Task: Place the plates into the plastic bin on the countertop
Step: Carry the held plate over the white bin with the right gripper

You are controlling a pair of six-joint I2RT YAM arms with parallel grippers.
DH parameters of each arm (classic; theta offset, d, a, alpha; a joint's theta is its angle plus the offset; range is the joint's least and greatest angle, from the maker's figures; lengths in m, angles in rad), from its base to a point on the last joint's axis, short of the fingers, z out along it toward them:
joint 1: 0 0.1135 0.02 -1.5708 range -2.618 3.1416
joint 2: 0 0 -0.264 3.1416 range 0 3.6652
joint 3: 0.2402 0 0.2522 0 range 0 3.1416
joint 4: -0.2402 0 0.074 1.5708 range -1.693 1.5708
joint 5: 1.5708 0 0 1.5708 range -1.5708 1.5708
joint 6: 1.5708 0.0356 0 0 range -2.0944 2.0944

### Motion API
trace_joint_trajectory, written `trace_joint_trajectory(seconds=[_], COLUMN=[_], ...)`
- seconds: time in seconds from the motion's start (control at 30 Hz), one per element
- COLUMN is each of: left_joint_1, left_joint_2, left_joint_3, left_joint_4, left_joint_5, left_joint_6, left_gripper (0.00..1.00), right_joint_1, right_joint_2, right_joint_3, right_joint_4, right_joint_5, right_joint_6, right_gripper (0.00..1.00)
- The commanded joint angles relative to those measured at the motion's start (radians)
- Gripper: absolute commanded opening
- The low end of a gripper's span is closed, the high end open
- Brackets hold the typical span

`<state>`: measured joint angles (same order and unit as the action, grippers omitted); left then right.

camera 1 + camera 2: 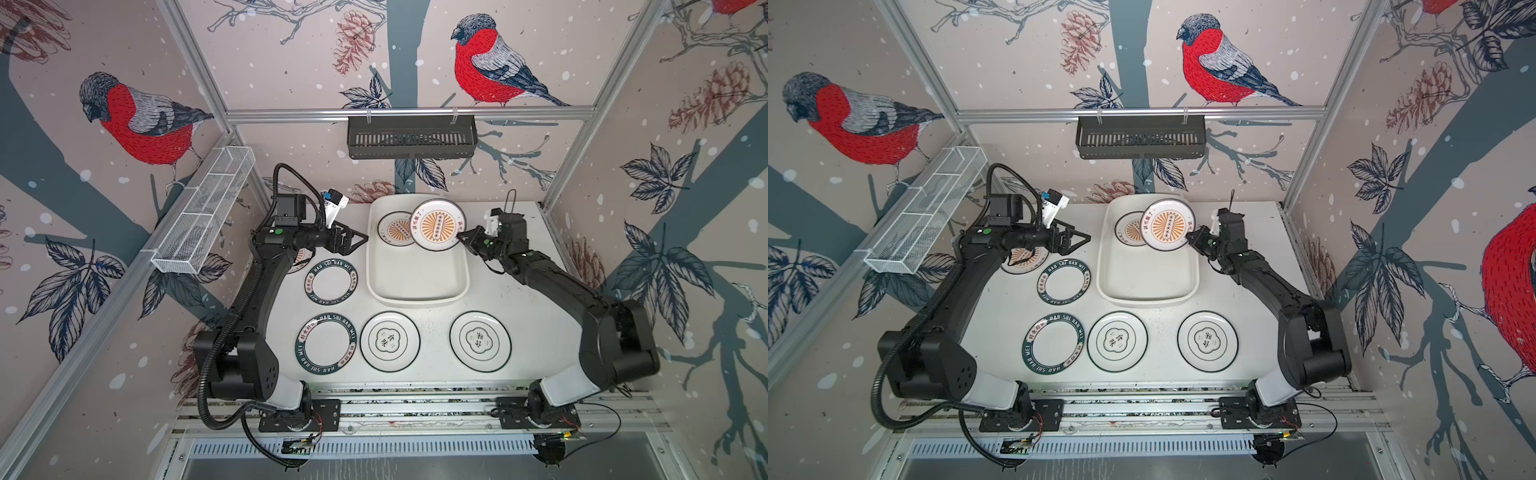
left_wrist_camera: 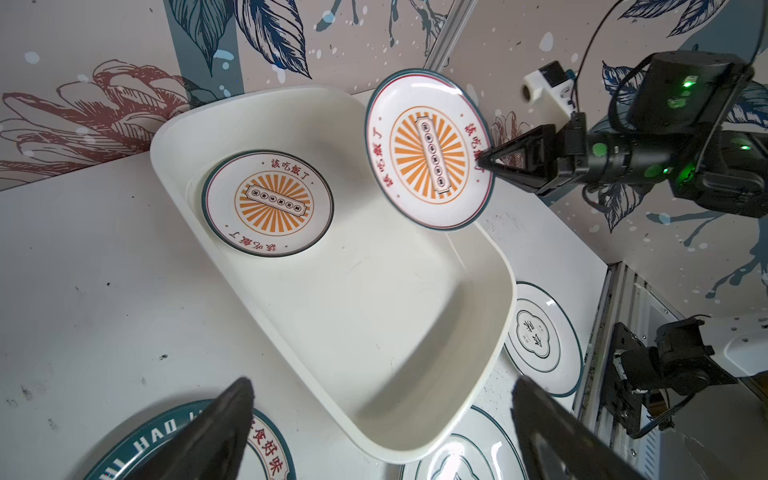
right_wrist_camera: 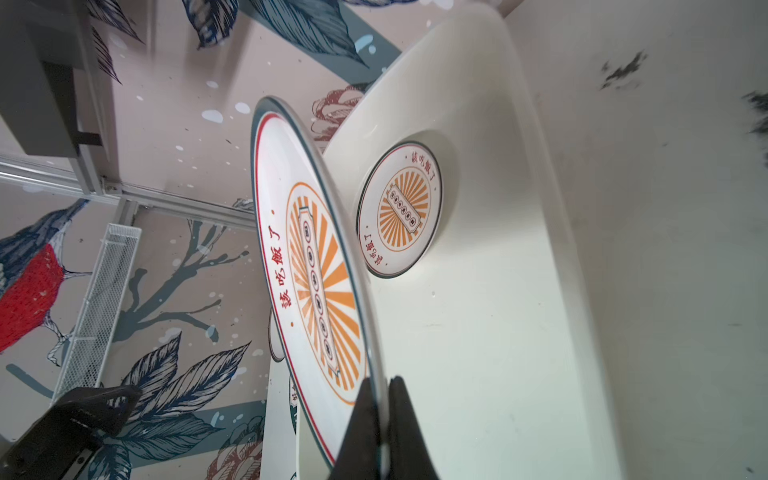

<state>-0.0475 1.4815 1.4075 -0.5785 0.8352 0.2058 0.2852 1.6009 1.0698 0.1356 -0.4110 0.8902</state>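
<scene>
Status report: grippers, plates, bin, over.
Right gripper shut on sunburst plate, tilted above bin. Left gripper open, empty. Second sunburst plate lies in bin, partly under it. Five plates on countertop.

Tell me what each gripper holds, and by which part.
The right gripper pinches a sunburst plate by its rim, tilted over the plastic bin. The left gripper is open, holding nothing.

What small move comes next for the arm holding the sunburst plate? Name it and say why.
Probably lower the right gripper and level the held sunburst plate toward the floor of the plastic bin. The gripper is shut on that plate's rim. The plate hangs tilted above the bin's far end, partly over the resting sunburst plate inside, and is not yet set down.
</scene>
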Motion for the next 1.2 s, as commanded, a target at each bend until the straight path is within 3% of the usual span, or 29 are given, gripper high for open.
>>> trace_joint_trajectory(seconds=[0.0, 0.6, 1.17], left_joint_1=[-0.002, -0.002, -0.002], left_joint_2=[-0.013, -0.023, -0.021], left_joint_3=[0.011, -0.007, -0.007], left_joint_4=[0.014, 0.032, 0.035], left_joint_5=[0.018, 0.048, 0.057], left_joint_6=[0.004, -0.037, -0.043], left_gripper=[0.96, 0.96, 0.96], right_joint_1=[0.041, 0.117, 0.120], right_joint_2=[0.084, 0.566, 0.729], right_joint_3=[0.056, 0.440, 0.640], right_joint_4=[0.112, 0.134, 0.030], right_joint_5=[0.040, 0.070, 0.062], right_joint_6=[0.028, 0.125, 0.132], right_gripper=[0.02, 0.02, 0.05])
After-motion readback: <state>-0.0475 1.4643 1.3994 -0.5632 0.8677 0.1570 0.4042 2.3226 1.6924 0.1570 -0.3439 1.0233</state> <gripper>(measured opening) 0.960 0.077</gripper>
